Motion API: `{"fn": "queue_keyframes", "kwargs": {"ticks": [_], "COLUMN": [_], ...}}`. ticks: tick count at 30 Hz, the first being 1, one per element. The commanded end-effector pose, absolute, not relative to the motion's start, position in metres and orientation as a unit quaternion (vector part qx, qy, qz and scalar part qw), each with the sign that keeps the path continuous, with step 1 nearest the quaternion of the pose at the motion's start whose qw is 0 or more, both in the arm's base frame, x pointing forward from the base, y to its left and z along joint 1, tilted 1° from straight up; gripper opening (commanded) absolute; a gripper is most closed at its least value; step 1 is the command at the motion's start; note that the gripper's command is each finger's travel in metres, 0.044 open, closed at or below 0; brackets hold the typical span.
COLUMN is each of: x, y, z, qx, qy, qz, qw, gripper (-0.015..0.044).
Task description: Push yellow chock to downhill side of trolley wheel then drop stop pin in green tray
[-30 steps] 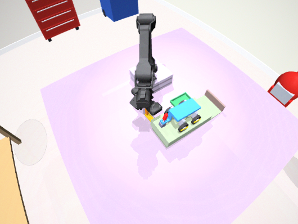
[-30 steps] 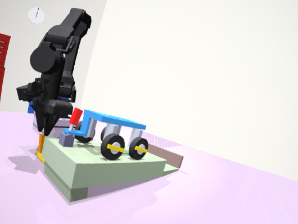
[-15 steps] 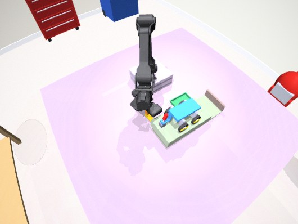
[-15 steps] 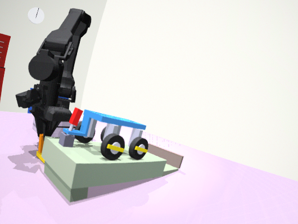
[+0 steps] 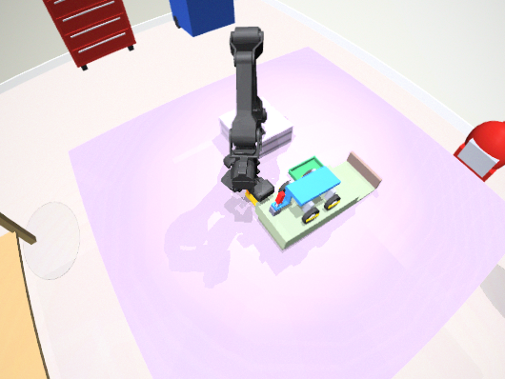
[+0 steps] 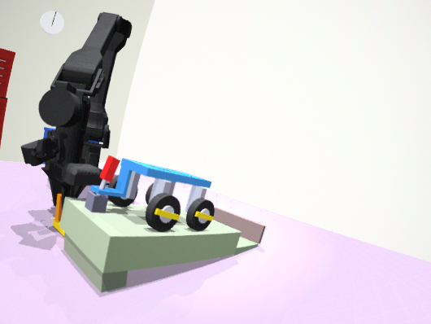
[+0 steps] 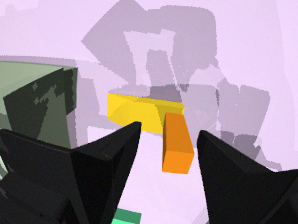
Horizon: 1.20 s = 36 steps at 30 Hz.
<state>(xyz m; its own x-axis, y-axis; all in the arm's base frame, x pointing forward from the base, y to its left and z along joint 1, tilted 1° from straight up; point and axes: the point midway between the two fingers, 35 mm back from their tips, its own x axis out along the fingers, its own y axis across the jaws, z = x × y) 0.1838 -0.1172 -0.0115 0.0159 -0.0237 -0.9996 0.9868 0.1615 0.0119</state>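
The yellow chock (image 5: 251, 197) (image 6: 57, 225) (image 7: 135, 112) stands on the mat beside the ramp's high end, its orange handle (image 6: 59, 207) (image 7: 176, 145) upright. My gripper (image 6: 64, 199) (image 7: 170, 132) is partly open, pointing down over the chock; in the wrist view the handle shows between the fingertips, nearer the right one, not clamped. The blue trolley (image 5: 314, 185) (image 6: 167, 172) stands on the pale green ramp (image 5: 286, 233) (image 6: 163, 248) (image 7: 25, 75). The red-headed stop pin (image 5: 280, 198) (image 6: 110, 168) sits at its uphill end. The chock's black base is not discernible.
The green tray (image 5: 302, 163) (image 7: 127, 216) lies behind the trolley, partly hidden by it. A brown end board (image 5: 364, 169) (image 6: 244, 226) closes the ramp's low end. A white block (image 5: 278, 130) stands behind the arm. The ramp's high end is close beside the gripper.
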Motion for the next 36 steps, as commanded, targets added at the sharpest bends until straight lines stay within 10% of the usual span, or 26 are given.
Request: {"fn": "queue_keyframes", "kwargs": {"ticks": [1,22,36], "x": [0.181,0.183,0.179], "y": [-0.116,-0.117,-0.114], "z": [-0.02,-0.019,0.029], "qx": [0.453,0.455,0.453], "qy": [0.533,0.53,0.532], "qz": [-0.462,-0.461,-0.461], "qw": [0.546,0.547,0.547], "gripper": [0.019,0.0,0.0]}}
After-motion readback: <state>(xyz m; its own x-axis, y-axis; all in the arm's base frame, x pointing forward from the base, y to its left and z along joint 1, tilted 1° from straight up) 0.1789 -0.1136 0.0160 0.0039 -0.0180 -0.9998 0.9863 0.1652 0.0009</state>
